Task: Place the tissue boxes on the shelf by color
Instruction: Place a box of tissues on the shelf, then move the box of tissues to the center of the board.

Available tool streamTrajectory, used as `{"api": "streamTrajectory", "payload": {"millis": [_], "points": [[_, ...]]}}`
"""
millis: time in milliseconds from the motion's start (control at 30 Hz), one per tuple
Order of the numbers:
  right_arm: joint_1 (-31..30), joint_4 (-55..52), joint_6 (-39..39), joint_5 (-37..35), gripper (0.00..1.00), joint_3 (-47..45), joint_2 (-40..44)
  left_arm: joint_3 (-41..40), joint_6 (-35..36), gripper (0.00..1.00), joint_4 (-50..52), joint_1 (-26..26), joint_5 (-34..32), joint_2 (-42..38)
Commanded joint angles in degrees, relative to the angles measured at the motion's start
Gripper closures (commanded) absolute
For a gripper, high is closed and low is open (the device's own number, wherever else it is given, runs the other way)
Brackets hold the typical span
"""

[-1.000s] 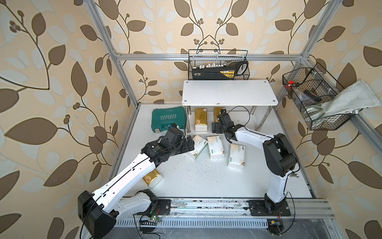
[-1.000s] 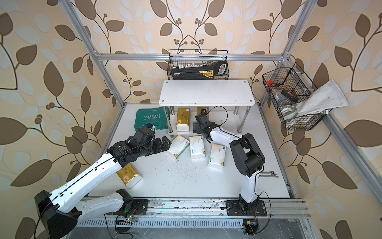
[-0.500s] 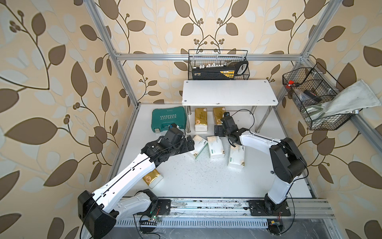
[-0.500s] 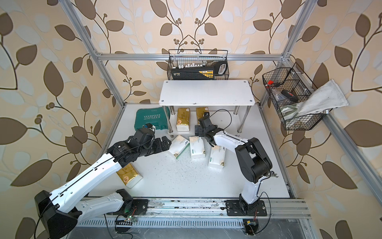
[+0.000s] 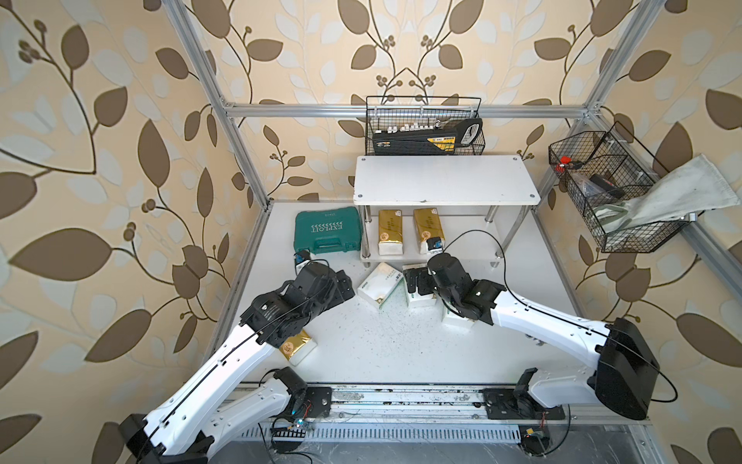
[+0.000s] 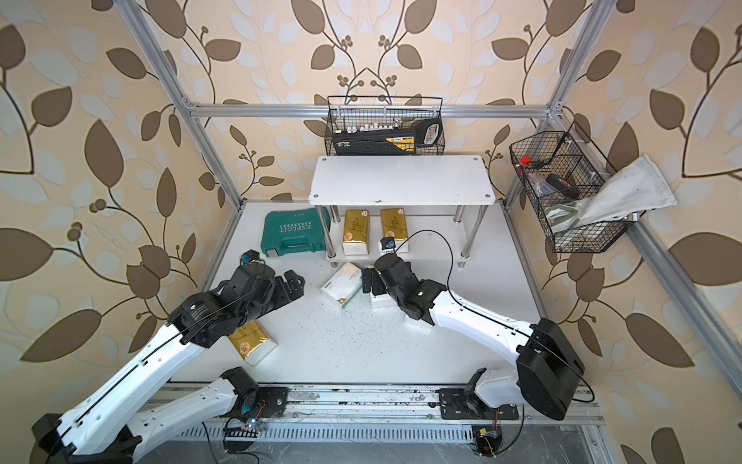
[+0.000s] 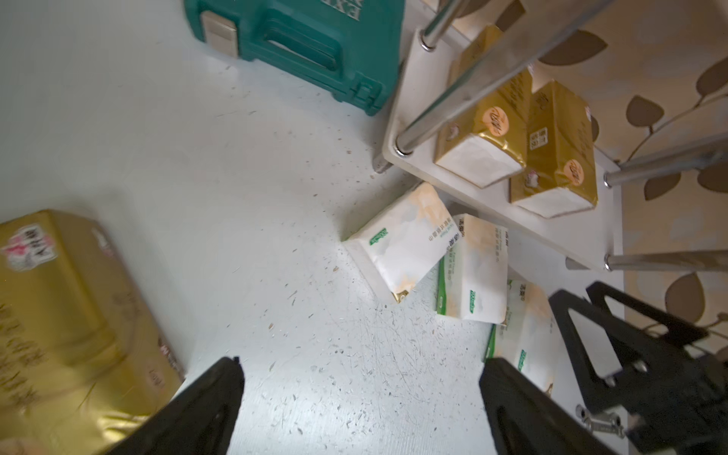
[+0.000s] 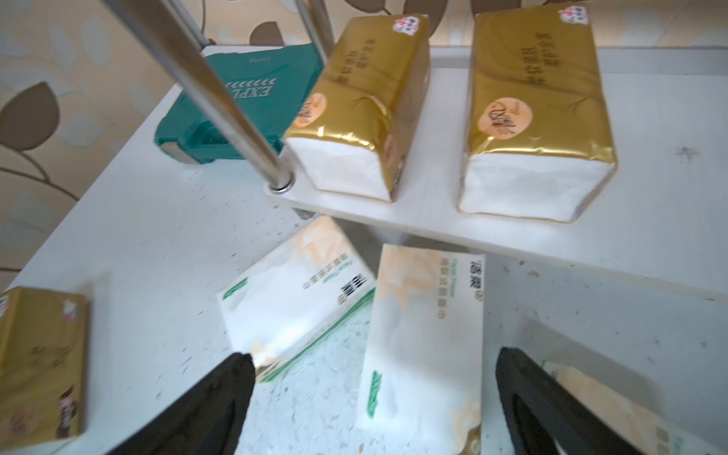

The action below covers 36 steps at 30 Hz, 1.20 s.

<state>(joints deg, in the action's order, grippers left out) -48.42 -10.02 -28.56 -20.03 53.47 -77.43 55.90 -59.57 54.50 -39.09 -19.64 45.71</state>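
Now, two gold packs (image 5: 390,232) lie side by side on the lower board of the shelf (image 5: 441,182), their white ends toward the arms. A third gold pack (image 5: 299,348) lies on the table (image 5: 401,353), well apart from the shelf and partly under the left arm.

Three white packs sit on the table just in front of the shelf. The left white pack (image 5: 379,284) is turned at an angle and touches the middle white pack (image 8: 425,315) at a corner. The last white pack (image 7: 524,323) lies beside that one, mostly hidden under the right arm in both top views.

The right gripper (image 8: 376,358) stands wide open over the middle white pack, a finger to each side, holding nothing. The left gripper (image 7: 362,366) is also spread wide and empty, over bare table near the left white pack.

A green case (image 5: 327,233) lies beside the shelf. Two wire baskets (image 5: 423,124) hang on the frame, and a cloth (image 5: 682,193) drapes from the side one.
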Motion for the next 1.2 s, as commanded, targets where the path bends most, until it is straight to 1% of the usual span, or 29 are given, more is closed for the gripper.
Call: {"api": "streamTrajectory", "payload": {"millis": [0, 100, 233, 300, 367, 500, 600, 767, 900, 1033, 1167], "points": [[-4.92, -7.00, -2.64, -1.99, 0.01, 0.88, 0.97, -4.00, -12.62, 0.01, 15.73, -0.37, -8.34, -6.61], [-9.84, -8.47, -3.62, -2.05, 0.01, 1.87, 0.96, -8.03, -19.75, 0.01, 21.72, -0.37, -9.77, -13.36], [-14.34, -9.99, -4.87, -1.48, 0.01, 3.42, 0.18, -11.51, -25.86, 0.01, 26.64, -0.37, -10.24, -18.29], [-16.11, -10.76, -4.99, -1.53, 0.01, 4.29, -0.18, -12.93, -28.71, 0.01, 28.78, -0.46, -9.98, -19.02], [-17.25, -11.18, -4.97, -1.50, 0.01, 4.95, -0.23, -14.14, -30.32, 0.01, 28.67, -0.46, -9.07, -19.17], [-17.88, -11.16, -4.82, -0.55, 0.01, 5.72, 0.28, -15.97, -35.65, 0.01, 30.58, -0.47, -8.33, -18.86], [-17.99, -11.14, -4.75, -0.07, 0.01, 6.15, 0.71, -19.13, -38.68, 0.01, 29.70, -0.46, -7.42, -20.65], [-18.05, -12.06, -4.53, 0.20, 0.01, 6.01, 2.03, -25.73, -40.58, 0.01, 24.61, -0.51, -6.17, -24.24], [-18.04, -12.63, -4.40, 0.09, 0.01, 5.49, 2.98, -28.16, -41.16, 0.01, 22.46, -0.46, -6.04, -23.53], [-18.04, -13.00, -4.57, 0.18, 0.01, 4.93, 3.34, -29.35, -40.02, 0.01, 18.37, -0.44, -6.27, -19.45], [-18.04, -13.29, -4.89, -0.20, 0.01, 4.54, 3.83, -29.79, -36.43, 0.01, 10.50, -0.14, -5.91, -12.57]]}}
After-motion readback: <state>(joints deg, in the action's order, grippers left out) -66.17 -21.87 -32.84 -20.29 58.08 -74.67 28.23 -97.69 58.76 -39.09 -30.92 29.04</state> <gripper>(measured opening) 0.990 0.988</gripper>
